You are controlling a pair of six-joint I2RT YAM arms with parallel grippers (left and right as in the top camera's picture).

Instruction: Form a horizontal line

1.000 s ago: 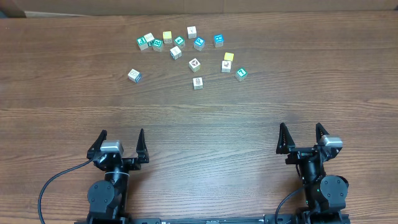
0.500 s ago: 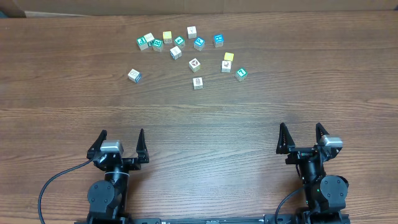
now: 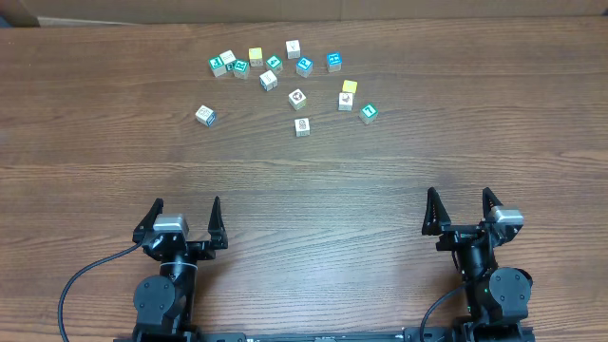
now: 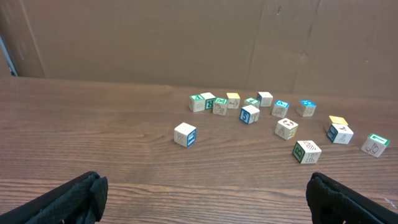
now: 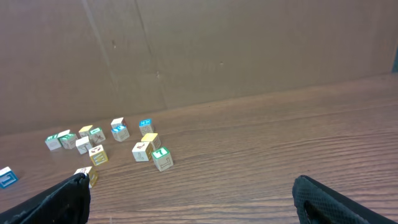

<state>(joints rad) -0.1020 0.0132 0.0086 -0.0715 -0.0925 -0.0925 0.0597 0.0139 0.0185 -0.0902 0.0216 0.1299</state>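
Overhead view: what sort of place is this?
Probably a robot test bench: the left gripper and right gripper stand open at a wood-grain table, with scattered picture cubes and a cardboard backdrop.

both arms are black. the left hand [image 3: 186,202] has 2 pointed, tapering fingers [image 3: 157,207] with a small light-grey block [image 3: 168,224] between their bases. the right hand [image 3: 459,192] is built alike, its grey block [image 3: 503,217] set toward 1 side. under each hand sits a round black joint housing [image 3: 157,296]. a black cable [image 3: 68,290] curves out from the left arm's gripper, a second cable [image 3: 432,306] from the right's. seen from the wrist views, the fingers are matte black with a fine texture.
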